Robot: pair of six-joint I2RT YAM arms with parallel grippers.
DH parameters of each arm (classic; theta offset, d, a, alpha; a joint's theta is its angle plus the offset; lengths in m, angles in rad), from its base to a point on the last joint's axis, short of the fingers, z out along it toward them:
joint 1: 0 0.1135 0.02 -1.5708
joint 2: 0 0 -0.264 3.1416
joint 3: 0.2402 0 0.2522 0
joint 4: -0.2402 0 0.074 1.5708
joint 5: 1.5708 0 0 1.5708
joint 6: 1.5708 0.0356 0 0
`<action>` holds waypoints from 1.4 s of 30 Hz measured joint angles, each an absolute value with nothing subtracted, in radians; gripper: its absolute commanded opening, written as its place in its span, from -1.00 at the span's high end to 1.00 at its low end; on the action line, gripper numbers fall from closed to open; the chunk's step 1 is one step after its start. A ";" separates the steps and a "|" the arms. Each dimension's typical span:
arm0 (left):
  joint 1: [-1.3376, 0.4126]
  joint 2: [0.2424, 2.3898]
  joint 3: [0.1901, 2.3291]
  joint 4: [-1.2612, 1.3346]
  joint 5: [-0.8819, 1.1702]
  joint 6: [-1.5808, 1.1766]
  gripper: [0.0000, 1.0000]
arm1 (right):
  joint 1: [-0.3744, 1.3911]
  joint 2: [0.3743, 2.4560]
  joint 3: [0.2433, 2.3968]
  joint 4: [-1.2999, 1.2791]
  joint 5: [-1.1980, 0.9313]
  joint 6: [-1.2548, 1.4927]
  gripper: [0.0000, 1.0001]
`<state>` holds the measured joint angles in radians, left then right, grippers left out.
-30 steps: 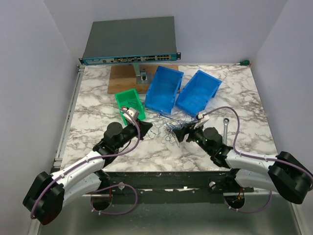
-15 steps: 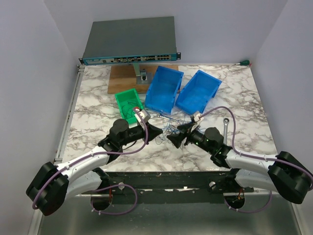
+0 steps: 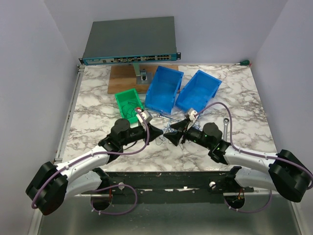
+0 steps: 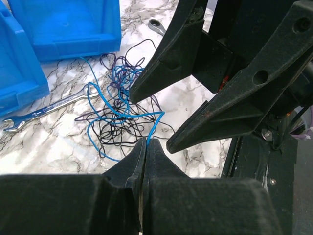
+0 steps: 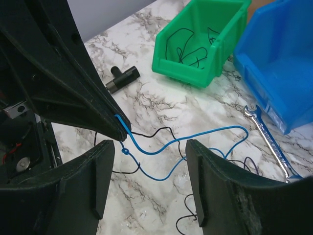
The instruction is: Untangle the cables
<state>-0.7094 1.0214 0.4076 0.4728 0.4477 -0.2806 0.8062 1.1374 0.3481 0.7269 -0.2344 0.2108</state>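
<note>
The left pincer (image 4: 146, 143), at the bottom centre of its wrist view, is clenched on one blue strand of the thin blue and black cables (image 4: 117, 100). Their scribbly tangle lies on the white marbled surface (image 4: 63, 142), left of centre in that frame. The right pincer (image 5: 150, 147) is released. Its two black fingers (image 5: 105, 181) stand apart at the bottom of its own view, and the pinched blue strand runs across the gap between them. In the overhead view both pincers sit nearly tip to tip just below the centre, with the tangle just above them. A slim silver wrench (image 4: 46, 110) touches the tangle's left edge, below the blue plastic bins (image 4: 63, 29). A small green plastic bin (image 5: 186, 68), top centre of the right wrist view, holds a few black strands.
</note>
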 measured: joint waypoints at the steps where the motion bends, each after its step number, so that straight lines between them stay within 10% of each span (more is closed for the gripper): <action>1: -0.710 1.021 0.408 0.472 0.446 -0.279 1.00 | 0.806 1.145 0.358 0.720 -0.241 0.207 -0.15; 14: -0.728 1.021 0.410 0.467 0.441 -0.265 1.00 | 0.819 1.158 0.388 0.683 -0.313 0.176 0.98; 20: -0.729 1.021 0.411 0.466 0.439 -0.257 0.91 | 0.819 1.150 0.388 0.675 -0.318 0.175 0.98; 27: -0.731 1.008 0.411 0.466 0.410 -0.254 -0.58 | 0.819 1.082 0.389 0.639 -0.278 0.191 0.98; 42: -0.735 0.929 0.371 0.492 0.368 -0.253 -0.53 | 0.819 1.036 0.717 0.397 -0.229 0.289 0.98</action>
